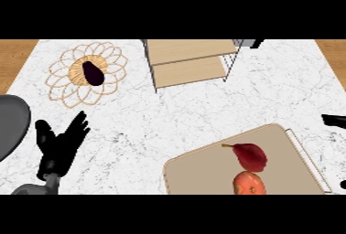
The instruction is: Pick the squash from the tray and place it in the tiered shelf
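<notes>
squash (pixel 248 183): orange, rounded, at the lower right of the frame on the tray (pixel 202 176), touching the red pear (pixel 250 156) just above it.
handling: I judge it stiff, smooth-skinned and fairly heavy; best to wrap round its widest part.
left hand (pixel 59 146): at lower left, fingers straight and spread, holding nothing, well apart from the squash.
right hand (pixel 334 120): only a dark sliver at the right edge; I cannot tell its state.
shelf (pixel 191 61): top centre of the bench (pixel 169 114).
</notes>
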`<state>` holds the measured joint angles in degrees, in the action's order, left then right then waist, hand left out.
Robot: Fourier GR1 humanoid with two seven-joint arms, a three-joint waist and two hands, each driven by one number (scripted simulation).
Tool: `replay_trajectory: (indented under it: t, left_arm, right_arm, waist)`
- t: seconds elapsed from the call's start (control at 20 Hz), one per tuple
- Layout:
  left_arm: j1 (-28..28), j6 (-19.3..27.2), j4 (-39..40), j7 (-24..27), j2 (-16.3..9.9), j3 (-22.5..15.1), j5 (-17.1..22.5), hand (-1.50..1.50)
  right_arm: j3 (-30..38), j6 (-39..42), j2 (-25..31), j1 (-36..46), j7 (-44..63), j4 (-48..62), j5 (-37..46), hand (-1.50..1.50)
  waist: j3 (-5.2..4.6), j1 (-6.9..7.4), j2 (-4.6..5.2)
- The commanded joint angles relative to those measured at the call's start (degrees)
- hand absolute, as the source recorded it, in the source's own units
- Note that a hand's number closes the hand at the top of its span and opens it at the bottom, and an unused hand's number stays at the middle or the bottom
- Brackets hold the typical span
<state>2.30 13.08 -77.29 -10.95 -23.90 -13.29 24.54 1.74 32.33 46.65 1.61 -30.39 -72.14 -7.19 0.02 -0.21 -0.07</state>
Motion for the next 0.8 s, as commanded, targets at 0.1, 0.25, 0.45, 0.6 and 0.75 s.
replay_trajectory:
  t: [0.1, 0.25, 0.45, 0.6, 0.75]
  left_arm:
    - [-0.87, -0.8, -0.28, -1.24, -0.32, 1.75, 0.25, 0.0]
    - [0.37, -1.16, 2.49, 0.43, 1.34, 1.94, -0.62, 0.0]
    - [-1.45, -3.31, 1.76, 1.21, -0.24, 2.57, -0.98, 0.0]
    - [4.3, -1.05, 3.05, -2.69, 1.88, 2.32, -1.91, 0.0]
    - [1.0, -1.77, 2.59, -1.16, 2.22, 2.78, -2.07, 0.0]
  right_arm:
    - [-1.29, 6.24, 5.01, -4.78, 7.26, -15.36, -1.66, -1.5]
    - [-0.59, 3.82, 6.3, -8.53, 13.29, -25.06, -1.07, -1.5]
    - [-3.4, -3.52, 1.78, -10.3, 28.48, -36.2, -0.38, -1.5]
    - [-3.19, -5.67, 0.97, -8.9, 39.42, -42.27, -2.28, -1.5]
    - [-6.54, -8.87, -1.08, -5.29, 46.0, -43.54, 3.87, -1.5]
  waist:
    - [-0.15, -0.61, -0.26]
    - [-0.17, -1.09, -0.25]
    - [-0.19, -0.65, -0.23]
    - [-0.16, -0.65, -0.02]
    - [-0.1, 0.46, 0.06]
